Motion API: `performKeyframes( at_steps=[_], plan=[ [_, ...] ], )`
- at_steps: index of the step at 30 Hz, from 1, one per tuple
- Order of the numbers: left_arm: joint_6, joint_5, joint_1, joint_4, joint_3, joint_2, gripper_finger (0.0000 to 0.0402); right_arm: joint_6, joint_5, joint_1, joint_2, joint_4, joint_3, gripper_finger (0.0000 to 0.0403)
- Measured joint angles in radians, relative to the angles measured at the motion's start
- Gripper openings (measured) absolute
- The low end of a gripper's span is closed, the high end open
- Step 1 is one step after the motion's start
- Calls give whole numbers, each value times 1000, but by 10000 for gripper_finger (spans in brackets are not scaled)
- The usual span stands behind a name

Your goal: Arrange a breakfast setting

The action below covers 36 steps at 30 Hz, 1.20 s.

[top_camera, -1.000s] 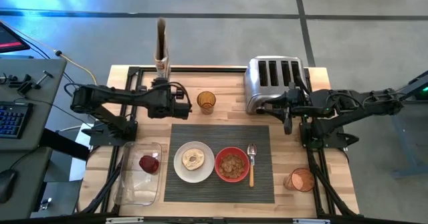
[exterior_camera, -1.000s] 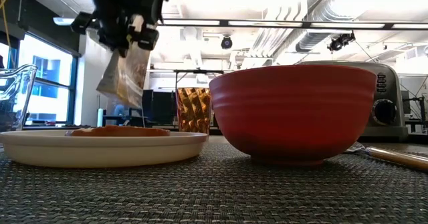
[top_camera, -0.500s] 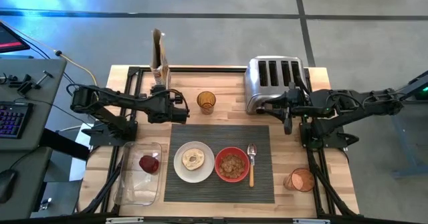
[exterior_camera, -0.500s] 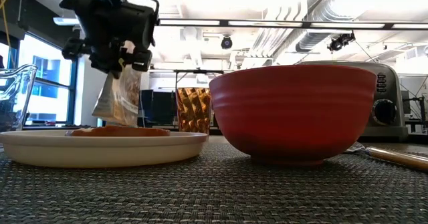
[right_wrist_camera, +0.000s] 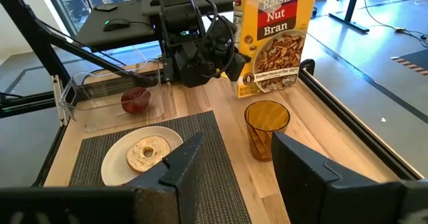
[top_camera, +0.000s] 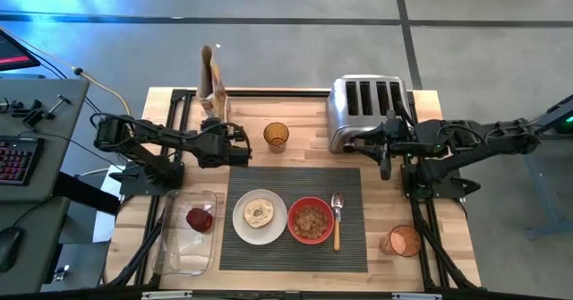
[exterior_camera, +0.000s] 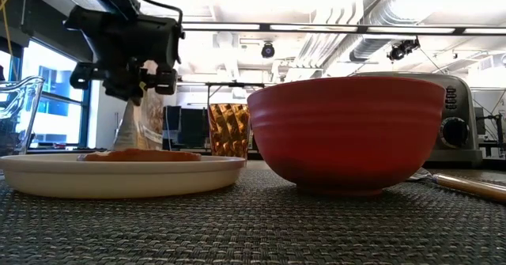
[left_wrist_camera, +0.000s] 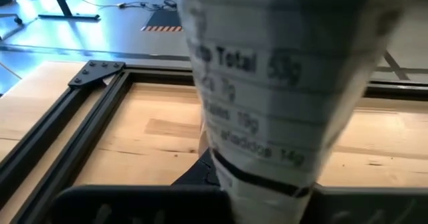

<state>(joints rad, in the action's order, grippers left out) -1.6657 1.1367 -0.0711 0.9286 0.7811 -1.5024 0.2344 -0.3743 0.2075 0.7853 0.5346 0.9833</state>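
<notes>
The left gripper (top_camera: 213, 119) is positioned at the far left edge of the wooden surface (top_camera: 304, 130), with its jaws just starting to open at a Raisin Nut Bran cereal box (right_wrist_camera: 269, 33). The box is standing upright at the surface's far edge, just beside an amber glass (top_camera: 276, 137). In the left wrist view, the box's nutrition panel (left_wrist_camera: 267, 83) is filling most of the picture.

The right gripper (top_camera: 387, 159) is hanging beside the front of the chrome four-slot toaster (top_camera: 367, 110), with its jaws standing partly open and holding nothing.

The dark grey ribbed mat (top_camera: 242, 255) is lying at the centre of the surface. On it, the white plate (top_camera: 260, 216) is carrying the bagel half (top_camera: 260, 214); the red bowl (top_camera: 311, 220) is sitting just beside the plate and is containing cereal. The wooden-handled spoon (top_camera: 337, 221) is lying on the mat just beside the bowl, on the side away from the plate.

The dark red fruit (top_camera: 200, 219) is resting inside the clear plastic tray (top_camera: 183, 255), off the mat's left edge. A second amber glass (top_camera: 402, 241) is standing off the mat's right edge.
</notes>
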Motion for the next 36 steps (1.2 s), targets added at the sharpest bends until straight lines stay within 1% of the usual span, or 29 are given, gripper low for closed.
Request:
performKeyframes(
  at_steps=[4,7,15,19,23,26,30,36],
  plan=[
    [4,-13,-1,-4,0,0,34,0,0,0,0,0,0,154],
    [34,-26,-1,-4,0,0,60,0,0,0,0,0,0,154],
    [45,-65,0,-3,0,0,129,0,0,0,0,0,0,154],
    [60,-99,0,4,0,27,161,0,0,0,0,0,0,154],
    [113,-129,0,16,0,84,188,0,0,0,0,0,0,154],
    [166,-178,0,16,0,136,202,0,0,0,0,0,0,154],
    [237,-269,3,16,0,215,216,0,0,0,0,0,0,154],
    [296,-350,28,17,0,330,228,0,0,0,0,0,0,154]
  ],
)
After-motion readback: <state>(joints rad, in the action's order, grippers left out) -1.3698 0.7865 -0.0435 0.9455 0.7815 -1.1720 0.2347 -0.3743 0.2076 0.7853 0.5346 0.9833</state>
